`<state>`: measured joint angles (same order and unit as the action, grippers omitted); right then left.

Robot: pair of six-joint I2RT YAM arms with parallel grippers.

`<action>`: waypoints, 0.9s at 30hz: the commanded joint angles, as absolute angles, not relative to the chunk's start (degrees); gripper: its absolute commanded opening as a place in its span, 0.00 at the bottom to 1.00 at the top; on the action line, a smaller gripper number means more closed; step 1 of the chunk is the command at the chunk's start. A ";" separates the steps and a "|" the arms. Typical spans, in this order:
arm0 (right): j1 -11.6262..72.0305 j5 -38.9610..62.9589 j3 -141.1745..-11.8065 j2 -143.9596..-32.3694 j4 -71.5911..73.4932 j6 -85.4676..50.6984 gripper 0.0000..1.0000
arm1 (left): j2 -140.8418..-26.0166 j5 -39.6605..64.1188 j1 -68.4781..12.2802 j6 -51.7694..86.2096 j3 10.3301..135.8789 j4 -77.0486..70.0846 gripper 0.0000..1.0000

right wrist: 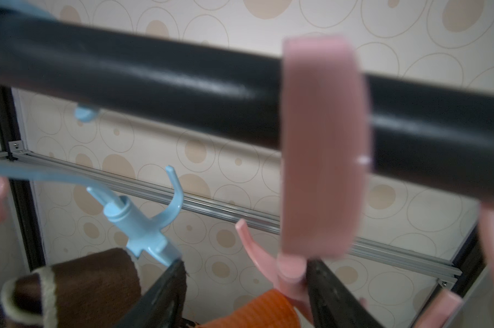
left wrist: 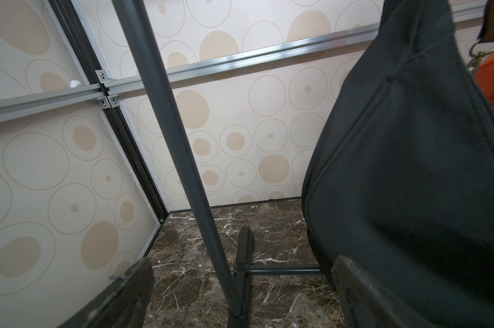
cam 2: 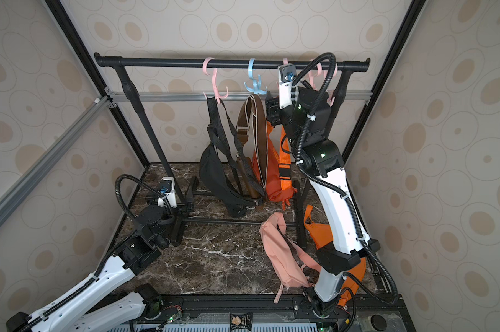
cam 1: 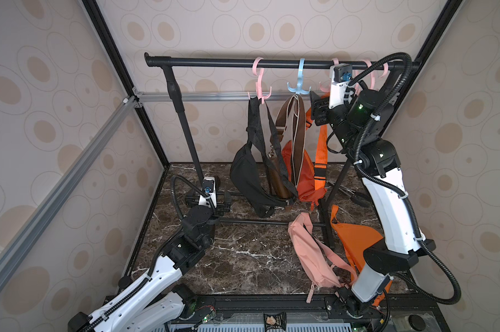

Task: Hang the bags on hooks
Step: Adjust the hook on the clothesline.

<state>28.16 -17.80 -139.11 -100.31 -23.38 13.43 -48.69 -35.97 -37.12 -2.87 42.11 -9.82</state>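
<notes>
In both top views the bag hangs at centre under the rail, its strap rising to the right hand at upper right; the left hand sits low at left, well apart from it. In the left wrist view the left hand is spread wide before the rack's pole. In the right wrist view the strap lies at bottom centre between the right hand's parted fingers, just under a pink hook; whether they press it I cannot tell.
</notes>
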 commanded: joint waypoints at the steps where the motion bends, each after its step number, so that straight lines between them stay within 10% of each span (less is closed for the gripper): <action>1: 28.60 -21.35 -138.45 -99.14 -21.44 14.40 0.64 | -47.99 -36.50 -36.89 -4.21 42.19 -11.35 1.00; 11: 31.77 -3.01 -132.23 -87.63 -28.95 3.12 0.69 | -47.68 -36.34 -36.90 -4.09 42.19 -11.40 1.00; 27: 33.06 -16.46 -110.06 -76.62 -24.11 8.89 0.70 | -46.10 -35.42 -36.83 -3.25 42.46 -10.61 1.00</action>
<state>32.86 -11.49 -110.59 -74.26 -24.38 5.17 -47.24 -35.66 -37.12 -2.98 42.02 -9.82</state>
